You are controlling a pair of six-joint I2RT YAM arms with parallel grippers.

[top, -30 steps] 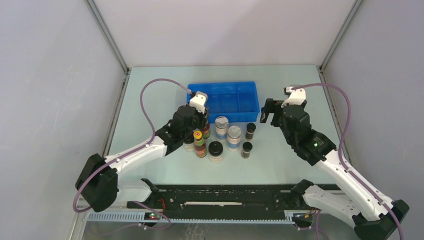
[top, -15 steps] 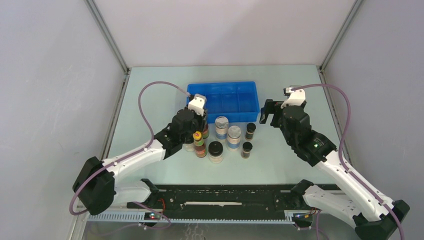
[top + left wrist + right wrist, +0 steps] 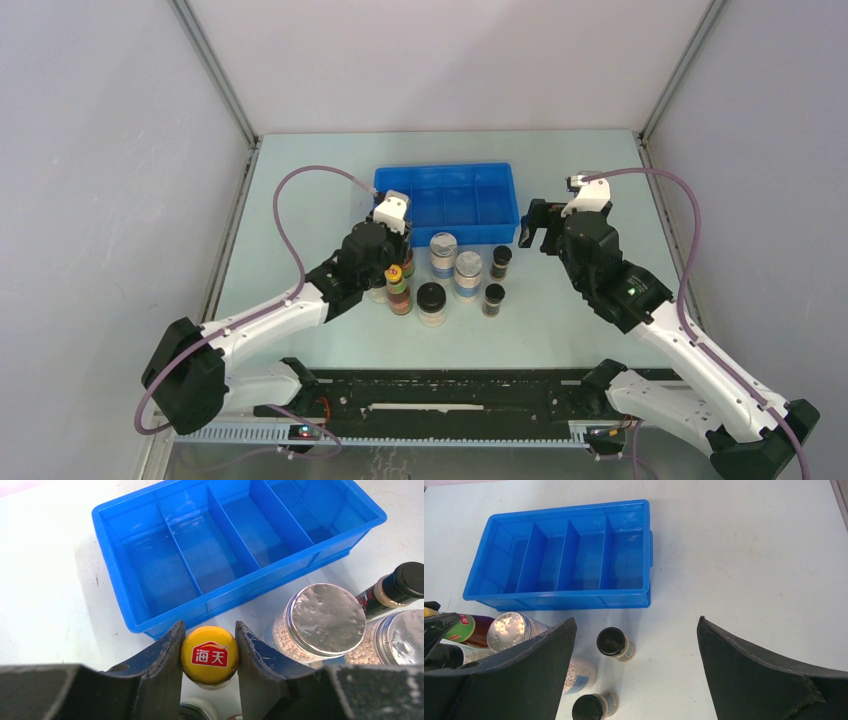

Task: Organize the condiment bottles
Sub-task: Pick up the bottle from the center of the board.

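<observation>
My left gripper [image 3: 209,628] is shut on the yellow cap of a tall red-labelled condiment bottle [image 3: 209,655] just in front of the blue tray. From above, that gripper [image 3: 404,250] hides most of the held bottle. A second yellow-capped red bottle [image 3: 398,288] stands beside it. Two silver-lidded jars [image 3: 443,252] [image 3: 468,272], a black-lidded jar [image 3: 431,302] and two dark vials [image 3: 501,260] [image 3: 493,298] stand to the right. My right gripper [image 3: 532,226] hangs open above the table right of the vials [image 3: 613,643], holding nothing.
The blue divided tray [image 3: 445,168] sits behind the bottles, and its compartments [image 3: 235,535] hold nothing. Another jar [image 3: 377,292] is half hidden under my left arm. Grey walls close in the table on the left, right and back.
My left arm has drifted slightly left and toward the near edge, still shut on the cap. The right arm has not moved.
</observation>
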